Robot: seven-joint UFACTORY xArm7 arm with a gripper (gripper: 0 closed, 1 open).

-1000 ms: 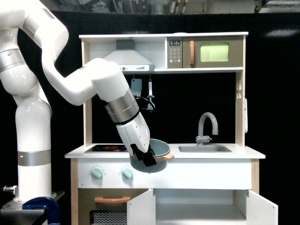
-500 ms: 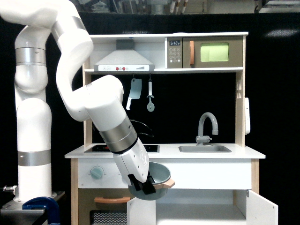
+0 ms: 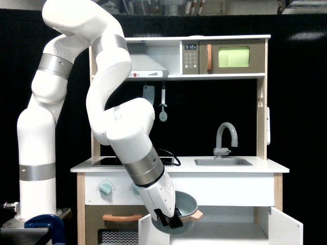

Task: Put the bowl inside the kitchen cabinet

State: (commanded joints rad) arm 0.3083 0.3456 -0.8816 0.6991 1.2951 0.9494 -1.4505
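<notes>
The grey-blue bowl (image 3: pixel 187 208) with its peach handle hangs tilted in front of the toy kitchen, just below the counter front. My gripper (image 3: pixel 172 220) is shut on the bowl's near rim, its black fingers pinching the wall. Right below and behind the bowl lies the kitchen cabinet (image 3: pixel 219 229), a white-walled compartment with both small white doors swung open, the left door (image 3: pixel 153 229) near my wrist and the right door (image 3: pixel 286 229) at the exterior view's right. The bowl sits at the top left of the cabinet opening.
The white counter (image 3: pixel 265 166) carries a sink (image 3: pixel 223 162) with a grey tap (image 3: pixel 226 137) and a hob (image 3: pixel 110 162). A microwave (image 3: pixel 232 57) with a green window sits on the upper shelf. The oven's peach handle (image 3: pixel 120 218) shows at lower left. A blue clamp (image 3: pixel 46 227) stands by the arm's base.
The arm has carried the bowl down from counter height to just under the counter front and slightly to the exterior view's right, toward the open cabinet. The grip on the bowl stayed shut.
</notes>
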